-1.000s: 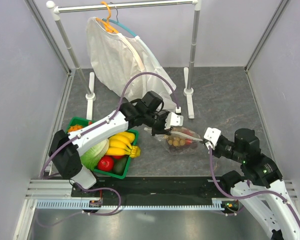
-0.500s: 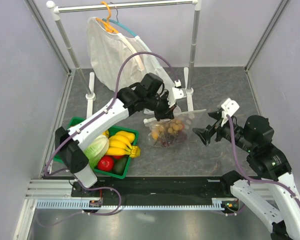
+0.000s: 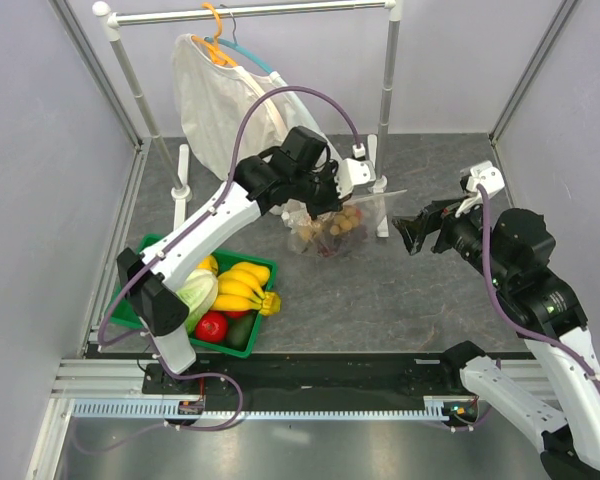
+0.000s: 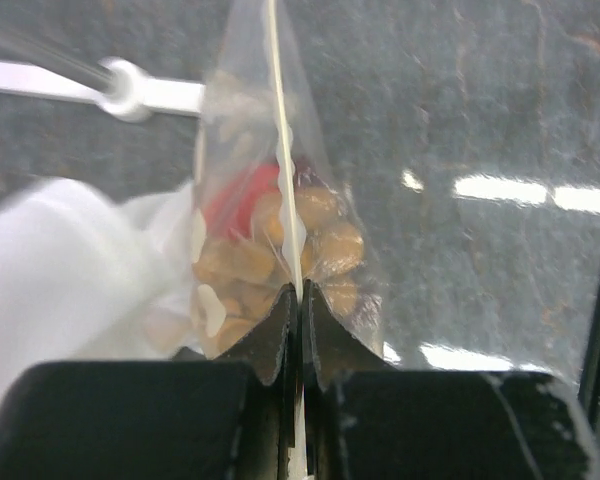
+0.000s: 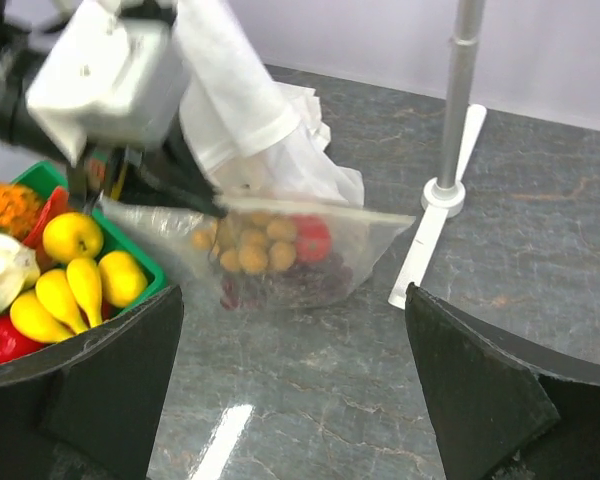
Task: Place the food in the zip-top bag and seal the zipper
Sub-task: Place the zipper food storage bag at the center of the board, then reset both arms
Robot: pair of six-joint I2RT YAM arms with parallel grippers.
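Now that the right gripper (image 3: pixel 417 228) has let go and gapes empty, the left gripper (image 4: pixel 300 300), clamped on the zip-top bag (image 5: pixel 370 235), hoists the food (image 5: pixel 255 245) alone, so sealing looks finished.

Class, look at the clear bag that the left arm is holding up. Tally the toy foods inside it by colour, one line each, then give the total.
Tan-brown berry bunch: 1
Orange-red ball: 1
Dark purple grape bunch: 1
Total in the bag: 3

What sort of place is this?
Likely a robot test booth: a left arm and right arm bolted to a walled-in table, with props like a clothes rail and a fruit basket.
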